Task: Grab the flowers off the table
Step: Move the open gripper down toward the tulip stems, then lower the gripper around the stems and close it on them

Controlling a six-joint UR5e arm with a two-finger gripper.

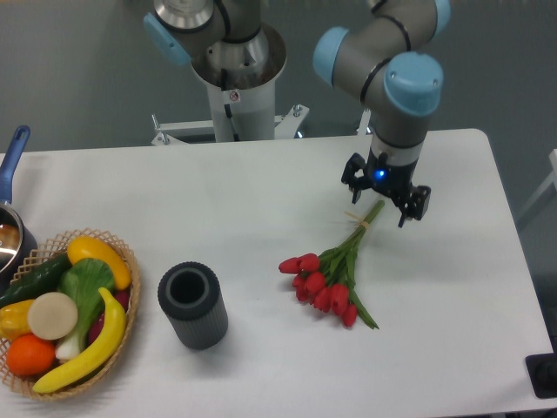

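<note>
The flowers point(335, 270), a bunch of red tulips on green stems tied with a pale band, lie flat on the white table point(261, 200), heads toward the front and stems pointing to the back right. My gripper point(379, 204) hangs open directly over the stem ends, one finger on each side of them, and covers the stem tips. Nothing is held between its fingers.
A dark grey cylinder vase point(192, 306) stands upright left of the tulips. A wicker basket point(126, 300) of fruit and vegetables sits at the front left. A blue-handled pot point(10, 196) shows at the left edge. The robot base point(235, 83) is behind the table.
</note>
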